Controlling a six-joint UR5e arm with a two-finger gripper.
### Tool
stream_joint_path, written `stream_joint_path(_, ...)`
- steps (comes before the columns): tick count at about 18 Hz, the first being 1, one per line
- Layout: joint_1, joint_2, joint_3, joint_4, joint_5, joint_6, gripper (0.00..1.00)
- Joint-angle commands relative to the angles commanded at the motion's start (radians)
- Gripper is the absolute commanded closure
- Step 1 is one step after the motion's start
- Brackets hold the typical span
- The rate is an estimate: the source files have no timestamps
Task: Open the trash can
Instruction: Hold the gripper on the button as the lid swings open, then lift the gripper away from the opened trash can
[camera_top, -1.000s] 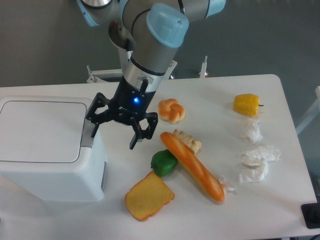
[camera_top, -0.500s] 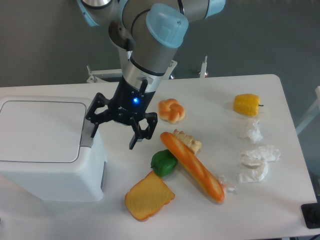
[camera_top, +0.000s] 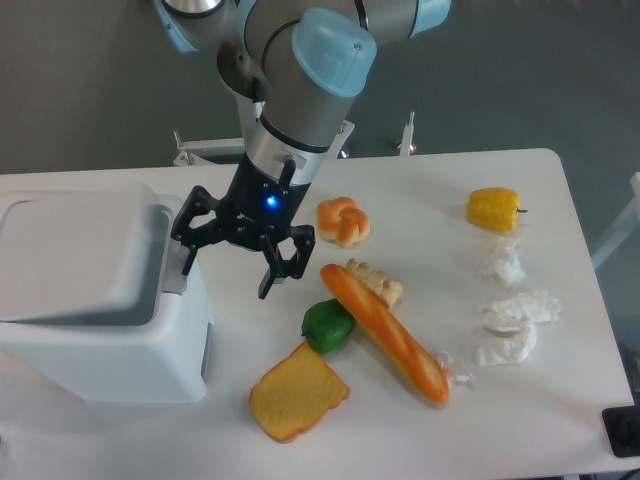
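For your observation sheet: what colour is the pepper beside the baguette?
Green; the pepper shows clearly in the fixed camera view, touching the baguette.

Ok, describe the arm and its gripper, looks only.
The arm is a run of silver-grey cylindrical links with rounded light-blue caps on the joints. Its wrist ends in a metallic silver ring with a black band under it. The gripper is black, with an open linkage frame and two fingers, and a small blue light glows on its body. No loose cables or readable markings show.
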Motion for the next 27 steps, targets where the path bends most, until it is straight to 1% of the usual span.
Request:
stream_joint_path(8, 0.0, -0.003, 0.0, 0.0, -0.002, 0.0, 0.0)
stream_joint_path(15, 0.002, -0.003, 0.024, 0.002, -0.002, 0.008, 0.0)
stream_joint_path(17, 0.002, -0.003, 0.041, 0.002, -0.002, 0.012, 0.0)
stream_joint_path(19, 0.003, -0.003, 0.064, 0.005, -0.002, 0.049, 0.0)
stream_joint_path(21, 0.006, 0.0, 0.08, 0.014, 0.002, 0.125, 0.0)
stream_joint_path(23, 0.008, 0.003, 0.081, 0.023, 0.002, 0.193, 0.0)
stream_joint_path(27, 0.032, 0.008, 0.081, 0.028, 0.006, 0.285, 0.0)
